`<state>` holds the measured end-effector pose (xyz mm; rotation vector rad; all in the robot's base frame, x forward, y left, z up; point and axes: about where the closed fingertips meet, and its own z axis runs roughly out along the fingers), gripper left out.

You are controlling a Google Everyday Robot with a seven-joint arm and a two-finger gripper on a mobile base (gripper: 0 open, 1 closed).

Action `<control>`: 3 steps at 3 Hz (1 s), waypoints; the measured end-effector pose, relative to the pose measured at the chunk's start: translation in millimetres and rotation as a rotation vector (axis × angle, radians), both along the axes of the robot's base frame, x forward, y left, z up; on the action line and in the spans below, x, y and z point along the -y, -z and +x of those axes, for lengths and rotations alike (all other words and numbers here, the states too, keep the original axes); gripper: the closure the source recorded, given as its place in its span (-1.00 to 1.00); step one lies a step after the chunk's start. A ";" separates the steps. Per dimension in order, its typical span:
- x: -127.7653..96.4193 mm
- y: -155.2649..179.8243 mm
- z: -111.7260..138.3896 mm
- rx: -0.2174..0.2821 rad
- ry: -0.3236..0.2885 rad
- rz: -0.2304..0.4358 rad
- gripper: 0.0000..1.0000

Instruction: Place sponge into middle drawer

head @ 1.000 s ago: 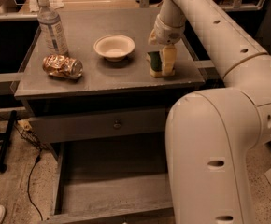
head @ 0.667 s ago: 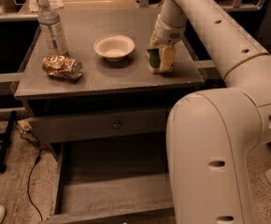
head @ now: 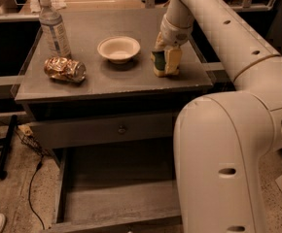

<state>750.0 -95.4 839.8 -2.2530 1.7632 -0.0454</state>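
Surface: grey cabinet worktop (head: 131, 84) with dim room clutter behind it.
End effector: cream two-finger end effector (head: 166, 66) is lowered over the right side of the worktop and clenched on the sponge.
Sponge: small pale yellow foam block with dark green scrub face (head: 157, 62), held upright at worktop level, just right of the bowl.
Middle drawer: wide shallow grey wooden drawer box (head: 121, 195), pulled out below, floor bare.
Other items: white round bowl (head: 118, 48), crushed metal can (head: 64, 69), clear plastic water bottle (head: 53, 30).
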 end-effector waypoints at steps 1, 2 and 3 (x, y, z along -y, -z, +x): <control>1.1 -7.0 -1.2 0.023 0.012 0.017 1.00; 11.4 -34.0 -18.5 0.078 0.050 0.052 1.00; 14.7 -63.8 -52.5 0.142 0.087 0.083 1.00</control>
